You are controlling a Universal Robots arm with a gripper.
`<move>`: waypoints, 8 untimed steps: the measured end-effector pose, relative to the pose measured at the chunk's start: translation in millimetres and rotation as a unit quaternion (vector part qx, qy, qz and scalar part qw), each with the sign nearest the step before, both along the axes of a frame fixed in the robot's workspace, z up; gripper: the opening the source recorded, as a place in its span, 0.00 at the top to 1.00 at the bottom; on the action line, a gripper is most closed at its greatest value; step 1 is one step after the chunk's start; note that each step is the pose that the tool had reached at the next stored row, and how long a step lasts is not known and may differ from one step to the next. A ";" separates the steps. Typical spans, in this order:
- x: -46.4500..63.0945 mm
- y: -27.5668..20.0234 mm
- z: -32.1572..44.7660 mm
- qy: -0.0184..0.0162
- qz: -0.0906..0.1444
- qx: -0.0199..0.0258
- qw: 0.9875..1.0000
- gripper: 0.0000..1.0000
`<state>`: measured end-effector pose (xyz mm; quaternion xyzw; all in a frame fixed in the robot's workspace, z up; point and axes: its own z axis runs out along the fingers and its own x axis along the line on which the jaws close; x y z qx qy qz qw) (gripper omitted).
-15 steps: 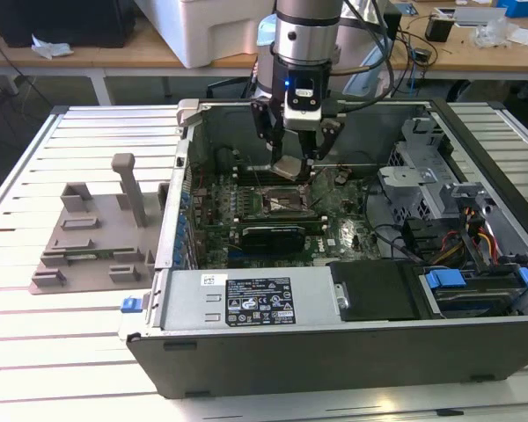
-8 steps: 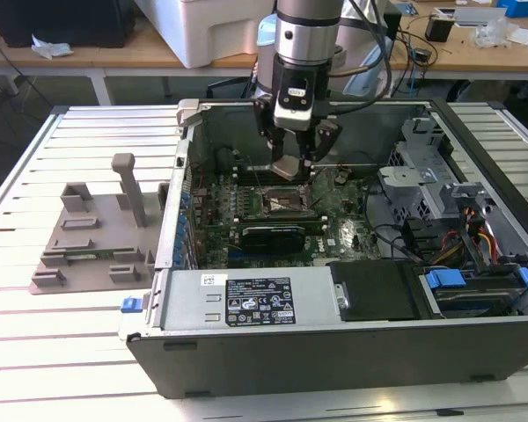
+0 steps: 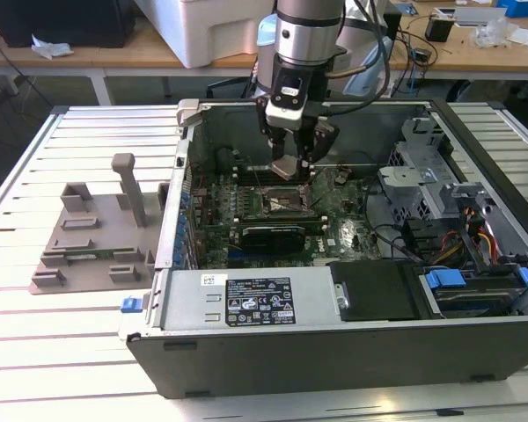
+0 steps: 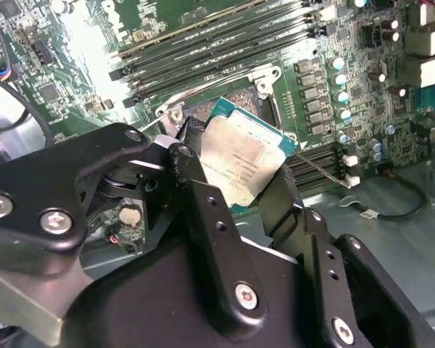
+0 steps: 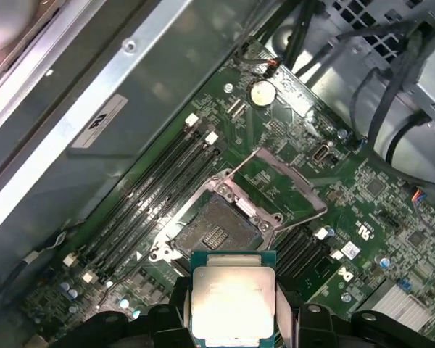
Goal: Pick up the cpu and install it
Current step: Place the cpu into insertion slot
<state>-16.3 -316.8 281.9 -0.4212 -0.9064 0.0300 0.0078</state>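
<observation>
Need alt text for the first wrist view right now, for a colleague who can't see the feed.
The gripper holds the cpu by two opposite edges, silvery top facing the camera, over the green motherboard. Close by, the empty socket sits with its metal frame swung open, memory slots alongside.

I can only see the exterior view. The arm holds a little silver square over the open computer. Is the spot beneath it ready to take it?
Observer: In the first wrist view the cpu socket sits bare, its metal cover frame swung open.
Operator: And is the square held firmly?
Observer: In the second wrist view the gripper has its jaws shut on two opposite edges of the cpu.
</observation>
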 end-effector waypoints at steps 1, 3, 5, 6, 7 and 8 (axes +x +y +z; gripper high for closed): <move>0.0 0.0 0.0 0.000 -0.005 0.000 1.000 0.45; 0.0 0.0 0.0 0.000 -0.017 0.000 1.000 0.45; 0.0 0.0 0.0 0.000 -0.031 0.000 1.000 0.45; 0.0 0.0 0.0 0.000 -0.035 0.000 0.999 0.45; 0.0 0.0 0.0 0.000 -0.044 0.000 0.999 0.45; 0.0 0.0 0.0 0.000 -0.051 0.000 0.999 0.45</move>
